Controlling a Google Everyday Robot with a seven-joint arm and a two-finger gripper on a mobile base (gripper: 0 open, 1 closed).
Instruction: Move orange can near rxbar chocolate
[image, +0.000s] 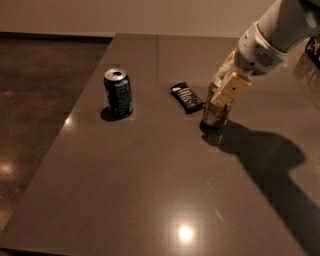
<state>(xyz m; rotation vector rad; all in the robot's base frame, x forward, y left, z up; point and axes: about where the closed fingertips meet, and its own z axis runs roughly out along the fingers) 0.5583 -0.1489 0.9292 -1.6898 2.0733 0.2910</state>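
Note:
The orange can (215, 116) stands upright on the brown table (150, 190), just right of the rxbar chocolate (186, 97), a flat black bar with white lettering. My gripper (221, 95) comes down from the upper right and is shut on the orange can, its pale fingers (230, 89) covering the can's upper part. The can's base rests at or just above the table; I cannot tell which. A narrow gap separates the can from the bar.
A dark blue can (118, 92) stands upright at the left of the table. The table's left edge borders a dark floor (40, 90). The arm's shadow falls across the table's right side (270, 155).

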